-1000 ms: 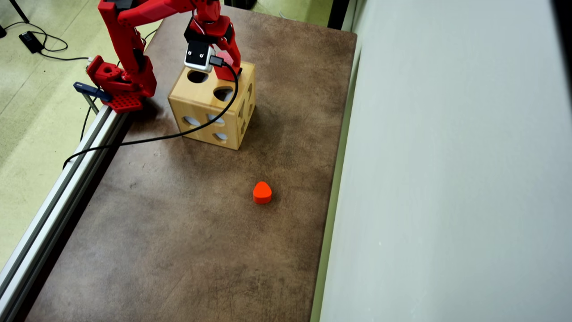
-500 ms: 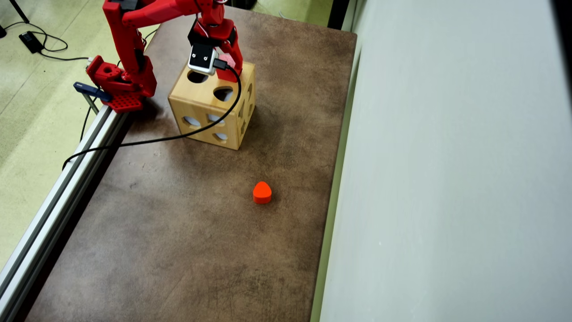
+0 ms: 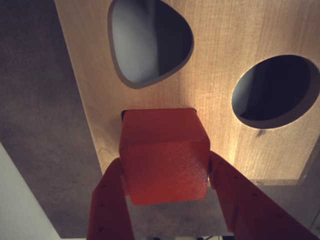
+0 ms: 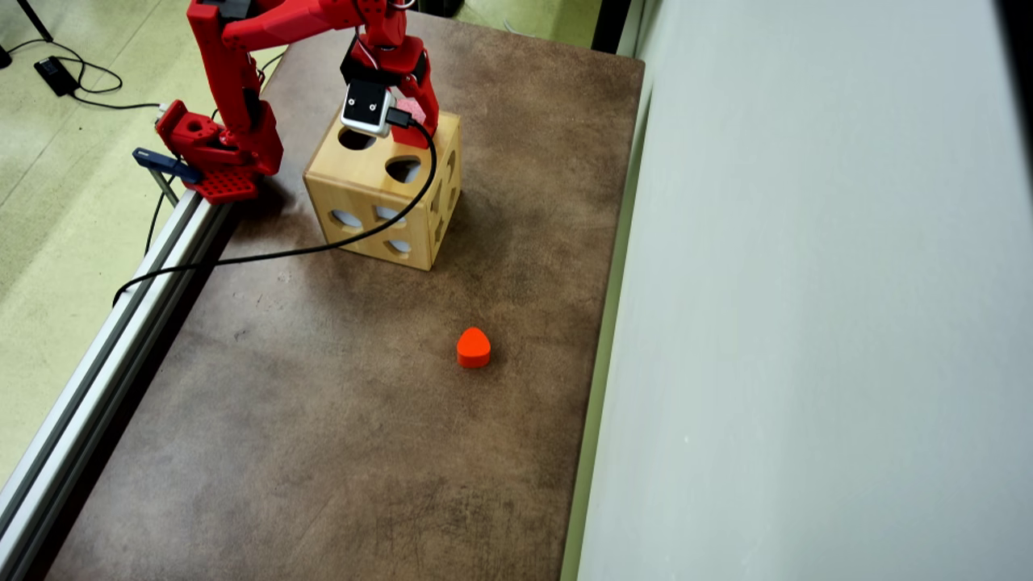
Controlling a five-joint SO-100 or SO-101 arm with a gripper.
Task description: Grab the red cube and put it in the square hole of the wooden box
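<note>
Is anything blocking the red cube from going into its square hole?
No, nothing visible is in the way. In the wrist view the gripper holds the red cube right over the square hole in the top of the wooden box. Only a thin dark edge of the hole shows around the cube.

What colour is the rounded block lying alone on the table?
Orange-red; the rounded block shows best in the overhead view.

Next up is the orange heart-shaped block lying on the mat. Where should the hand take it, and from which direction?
Come straight down from above: the orange block lies flat and alone on the brown mat, clear on all sides. Close the fingers across its two longer flanks, near the wide rounded end, not the tapered tip, where they would likely slip. The hand must first let go of the red cube.
</note>
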